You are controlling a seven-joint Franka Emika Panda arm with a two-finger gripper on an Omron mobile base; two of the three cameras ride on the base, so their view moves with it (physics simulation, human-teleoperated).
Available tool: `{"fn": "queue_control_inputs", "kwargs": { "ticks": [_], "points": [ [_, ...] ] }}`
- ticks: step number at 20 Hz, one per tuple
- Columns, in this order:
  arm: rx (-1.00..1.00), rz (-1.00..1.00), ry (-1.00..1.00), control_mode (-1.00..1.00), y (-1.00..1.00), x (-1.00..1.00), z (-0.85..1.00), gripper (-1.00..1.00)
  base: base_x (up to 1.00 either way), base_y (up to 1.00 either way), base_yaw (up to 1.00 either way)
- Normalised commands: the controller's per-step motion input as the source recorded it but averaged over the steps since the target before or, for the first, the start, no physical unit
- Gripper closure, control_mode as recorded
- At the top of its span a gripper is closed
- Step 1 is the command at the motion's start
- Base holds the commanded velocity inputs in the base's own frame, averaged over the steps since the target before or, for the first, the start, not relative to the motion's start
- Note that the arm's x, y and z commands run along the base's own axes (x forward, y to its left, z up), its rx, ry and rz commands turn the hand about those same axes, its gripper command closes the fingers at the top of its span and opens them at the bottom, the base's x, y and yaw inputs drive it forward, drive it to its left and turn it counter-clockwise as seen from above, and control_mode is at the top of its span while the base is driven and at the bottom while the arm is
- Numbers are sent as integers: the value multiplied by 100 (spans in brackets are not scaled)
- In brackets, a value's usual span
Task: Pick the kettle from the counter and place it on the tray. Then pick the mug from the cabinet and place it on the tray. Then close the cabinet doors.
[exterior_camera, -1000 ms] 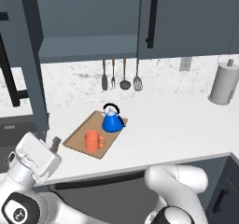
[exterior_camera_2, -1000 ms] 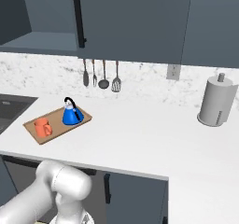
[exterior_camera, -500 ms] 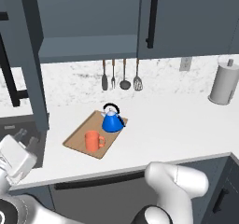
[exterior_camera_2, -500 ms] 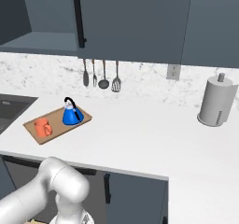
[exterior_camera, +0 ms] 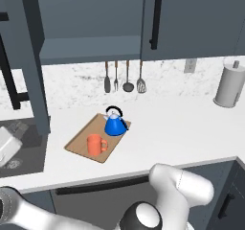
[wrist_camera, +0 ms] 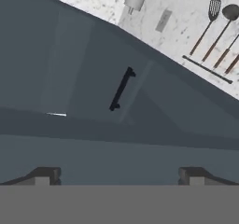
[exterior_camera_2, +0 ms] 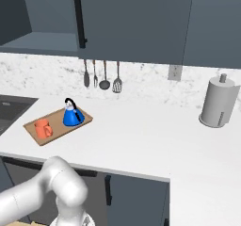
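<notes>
The blue kettle (exterior_camera: 115,124) (exterior_camera_2: 73,115) and the orange mug (exterior_camera: 95,144) (exterior_camera_2: 43,128) both stand on the wooden tray (exterior_camera: 79,143) (exterior_camera_2: 61,130), which lies on the white counter (exterior_camera: 172,128) (exterior_camera_2: 141,135). Above them, the cabinet's left door (exterior_camera: 29,56) is swung open, showing the grey shelf (exterior_camera: 91,48) (exterior_camera_2: 42,42). The right door (exterior_camera: 191,18) (exterior_camera_2: 136,22) is closed. My gripper (wrist_camera: 117,175) is open with nothing between its fingertips (wrist_camera: 44,174). It faces dark door panels, one with a black bar handle (wrist_camera: 121,88). The white hand (exterior_camera: 6,146) sits at the left edge, below the open door.
Several utensils (exterior_camera: 125,78) (exterior_camera_2: 103,76) (wrist_camera: 219,27) hang on the backsplash. A grey paper towel roll (exterior_camera: 230,85) (exterior_camera_2: 217,102) stands at the right by a wall outlet (exterior_camera: 190,65). A dark sink (exterior_camera: 24,133) (exterior_camera_2: 12,108) lies left of the tray.
The hand has swung left, from beside the tray's left end to the picture's left edge, and the arm's elbow has turned with it. Kettle, mug and doors are unmoved.
</notes>
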Motion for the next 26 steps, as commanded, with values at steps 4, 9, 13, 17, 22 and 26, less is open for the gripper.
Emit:
{"fn": "queue_control_inputs", "kwargs": {
  "ticks": [4,9,13,17,22,26],
  "points": [
    [0,-12,13,-100,-8,18,25,-100,0,0,0],
    [2,-10,3,-100,-42,26,1,-100,0,0,0],
    [7,-7,0,-100,-63,28,0,-100,0,0,0],
    [8,-1,0,-100,-72,32,0,-100,0,0,0],
    [12,0,0,-100,-84,41,0,-100,0,0,0],
    [15,1,0,-100,-92,53,0,-100,0,0,0]
  ]
}}
